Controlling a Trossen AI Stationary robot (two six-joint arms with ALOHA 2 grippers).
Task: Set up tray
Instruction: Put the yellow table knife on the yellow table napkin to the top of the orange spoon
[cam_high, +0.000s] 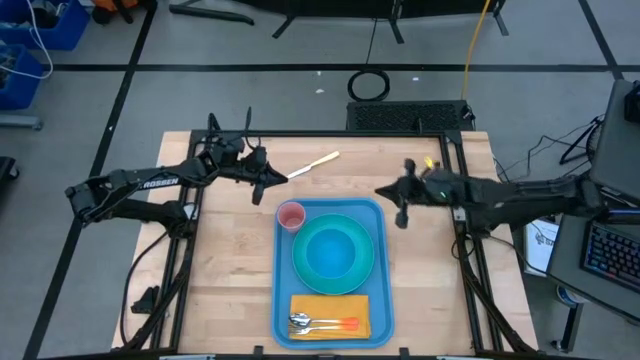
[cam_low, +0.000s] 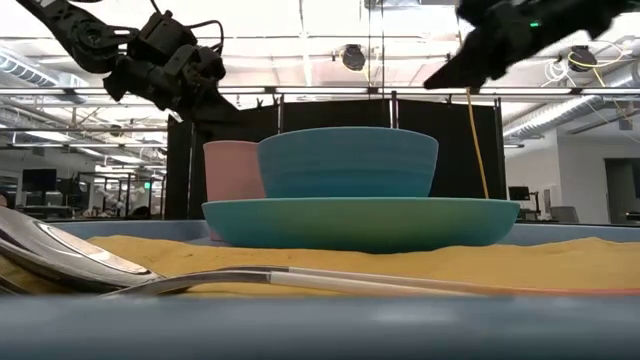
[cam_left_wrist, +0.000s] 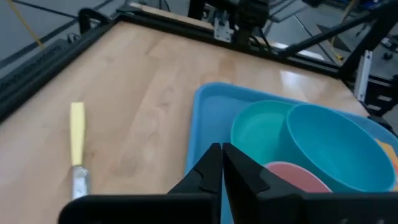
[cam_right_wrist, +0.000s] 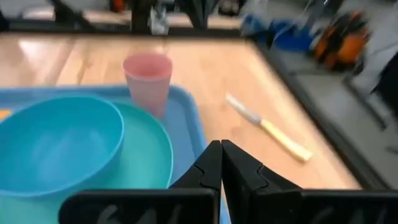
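The blue tray (cam_high: 381, 262) lies on the wooden table. On it rest a turquoise plate (cam_high: 306, 268) with a blue bowl (cam_high: 333, 249) inside, a pink cup (cam_high: 291, 216) standing upright at its far left corner, and a yellow-orange napkin (cam_high: 329, 304) at the near end carrying a spoon and fork (cam_high: 308, 324). A yellow-handled knife (cam_high: 314, 164) lies flat on the table beyond the tray. My left gripper (cam_high: 258, 190) hovers shut above the table left of the cup. My right gripper (cam_high: 400, 212) hovers shut just right of the tray.
A black metal frame (cam_high: 330, 132) borders the table's far edge and sides. Bare wood stretches left of the tray (cam_high: 230, 270) and right of it (cam_high: 425, 280). Cables and a coiled cord lie on the floor beyond the table.
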